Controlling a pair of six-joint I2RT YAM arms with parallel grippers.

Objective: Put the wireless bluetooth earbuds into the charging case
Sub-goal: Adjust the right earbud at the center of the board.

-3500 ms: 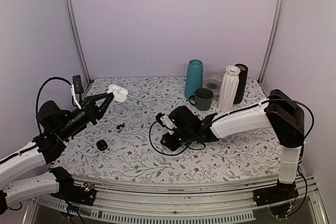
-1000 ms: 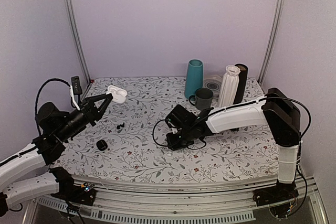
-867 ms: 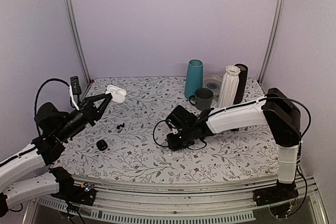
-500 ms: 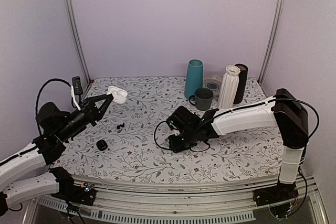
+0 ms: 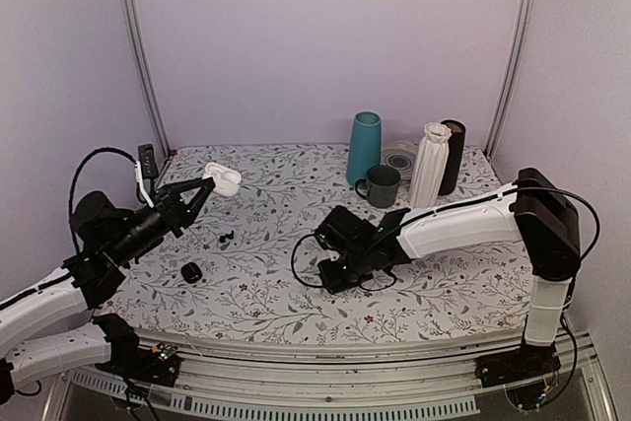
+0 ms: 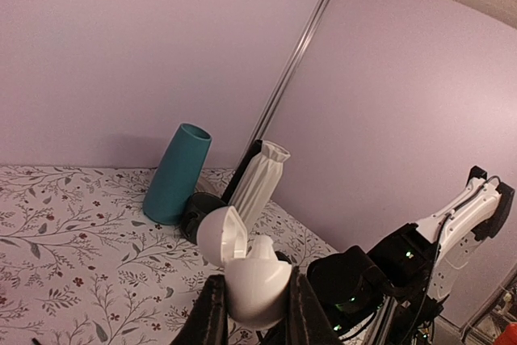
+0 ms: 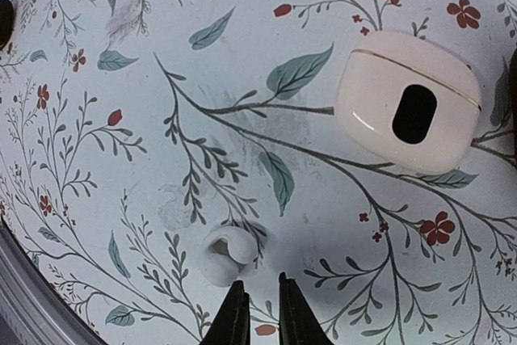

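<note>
Table under a floral cloth, both arms reaching in from the near edge

Left gripper: raised above the table's left side, toward the back-left corner. Jaws clamped on the white charging case, one finger on each flank. Case upright, its lid hinged open and tipped back. A pale lump rises from the open mouth; cannot tell what it is

Wireless bluetooth earbuds: the small white curled piece on the cloth just beyond the right gripper's tips, near the middle of the table. Neither gripper touches them. A black round thing lies close to the left edge

Right gripper: low over the cloth near the middle of the table, pointing down. Fingers drawn almost together, only a thin slit between, nothing in it. Just beyond the tips lies the small white curled piece, not touched. Farther off in the wrist view, a closed white case with a dark oval on it lies flat on the cloth

Back edge, right of centre: teal vase, dark mug just in front of it, pale disc, white ribbed vase, black cylinder just behind the ribbed vase
</note>
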